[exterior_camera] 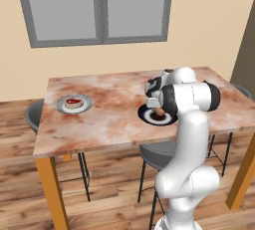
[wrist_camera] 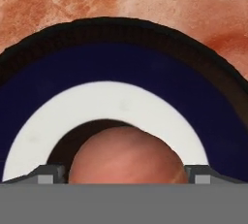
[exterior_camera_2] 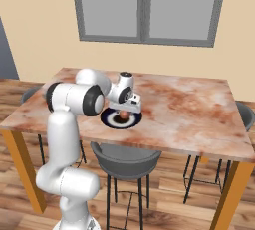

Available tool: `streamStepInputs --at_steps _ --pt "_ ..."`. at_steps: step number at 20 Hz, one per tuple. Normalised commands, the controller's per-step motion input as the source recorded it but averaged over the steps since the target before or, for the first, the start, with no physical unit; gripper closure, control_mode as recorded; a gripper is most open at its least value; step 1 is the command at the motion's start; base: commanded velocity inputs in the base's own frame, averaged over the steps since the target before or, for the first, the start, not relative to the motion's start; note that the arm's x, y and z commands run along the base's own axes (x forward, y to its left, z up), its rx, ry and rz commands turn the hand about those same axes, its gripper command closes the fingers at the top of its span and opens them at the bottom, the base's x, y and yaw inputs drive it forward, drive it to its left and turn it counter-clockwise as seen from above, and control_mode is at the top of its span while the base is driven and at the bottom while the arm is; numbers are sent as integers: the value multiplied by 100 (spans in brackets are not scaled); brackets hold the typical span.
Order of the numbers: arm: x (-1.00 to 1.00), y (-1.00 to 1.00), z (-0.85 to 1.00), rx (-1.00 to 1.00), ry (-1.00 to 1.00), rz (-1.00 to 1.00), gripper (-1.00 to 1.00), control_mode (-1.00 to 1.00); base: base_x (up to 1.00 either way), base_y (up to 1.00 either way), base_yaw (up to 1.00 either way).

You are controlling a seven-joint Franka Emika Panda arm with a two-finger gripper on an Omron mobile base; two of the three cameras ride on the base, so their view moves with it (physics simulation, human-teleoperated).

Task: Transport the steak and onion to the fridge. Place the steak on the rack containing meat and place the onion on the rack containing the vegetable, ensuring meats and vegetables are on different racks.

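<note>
At centre of the hand view, the onion, a smooth reddish-brown ball, resting on the dark blue plate with its white ring, flanked low left and low right by the two grey fingertips of the gripper. Jaws spread to either side of the ball; whether the pads already touch it cannot be told, so grasp not confirmed. In the left base view, right of centre, the same plate on the marbled table, with the gripper lowered over the onion; in the right base view, left of centre, the plate under the gripper, with the onion showing beneath it.

At left of the left base view, the steak, red-topped with a pale rim, on a grey plate, well apart from the arm and untouched.

Judged step: pickup of the onion, early in the task, neither item yet moved off the table. Next move calls for closing squarely across the ball's widest part, then a straight lift clear of the plate rim before any drive toward the fridge. Risk judged: a round, smooth ball slipping or rolling out if pinched off-centre.

Behind the table, a grey-framed window at the top of the frame; below, dark stools.

No brand, label or legible writing anywhere.
</note>
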Motion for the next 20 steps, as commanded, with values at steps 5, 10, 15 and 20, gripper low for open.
streamStepInputs --at_steps 5,10,15,20 --pt "4 -1 -28 0 9 0 100 -100 0 0 0" --pt "-4 -1 -17 0 12 0 100 -100 0 0 0" --pt "-46 0 39 0 -13 0 100 -100 0 0 0" --pt "-89 0 56 0 -16 0 100 -100 0 0 0"
